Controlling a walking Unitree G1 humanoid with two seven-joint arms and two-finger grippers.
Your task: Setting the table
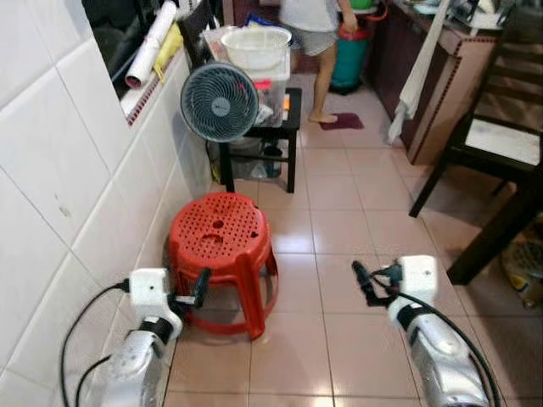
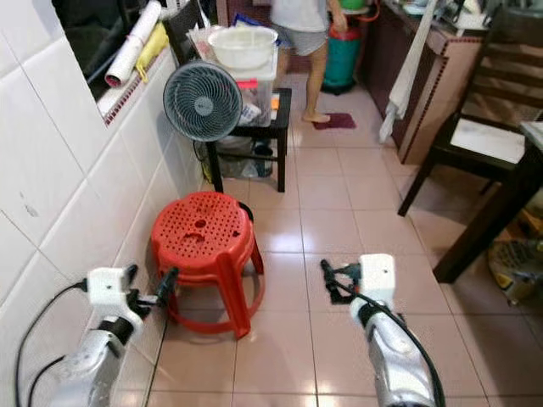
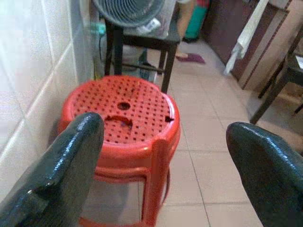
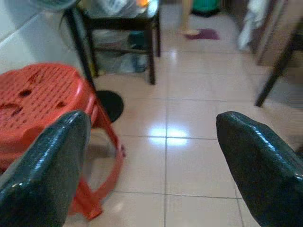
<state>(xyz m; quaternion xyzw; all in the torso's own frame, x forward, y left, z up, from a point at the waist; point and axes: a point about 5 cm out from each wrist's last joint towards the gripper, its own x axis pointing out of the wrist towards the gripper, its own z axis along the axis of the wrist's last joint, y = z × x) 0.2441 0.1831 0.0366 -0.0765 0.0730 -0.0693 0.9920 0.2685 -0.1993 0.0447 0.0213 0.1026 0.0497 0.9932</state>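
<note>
Left gripper (image 1: 201,287): held low beside the tiled wall; fingers spread wide with nothing between them, as seen in the left wrist view; the tips are close to the rim of the red stool (image 1: 222,236)
Right gripper (image 1: 363,280): held out over the bare floor tiles (image 1: 339,254); fingers spread, nothing pinched
Red stool: one is counted, set against the tiled wall (image 1: 76,170), upright, its perforated seat bare
Step in hand: judged to be an approach, with no tableware yet reached; the stool should be passed on its open side, both arms kept tucked so its legs are not clipped
Fan (image 1: 219,102): one is counted, standing in front of the small black table (image 1: 288,119)
Small black table: one is counted; a white basin (image 1: 256,44) is carried on a clear box upon it
Dining table (image 1: 509,212): one dark corner is seen at the right, well apart from both grippers; it is taken as the task's goal; what lies on it cannot be told
Chair (image 1: 492,127): one is counted, dark wood, pale seat
Person (image 1: 318,34): one is seen farthest off, standing barefoot
</note>
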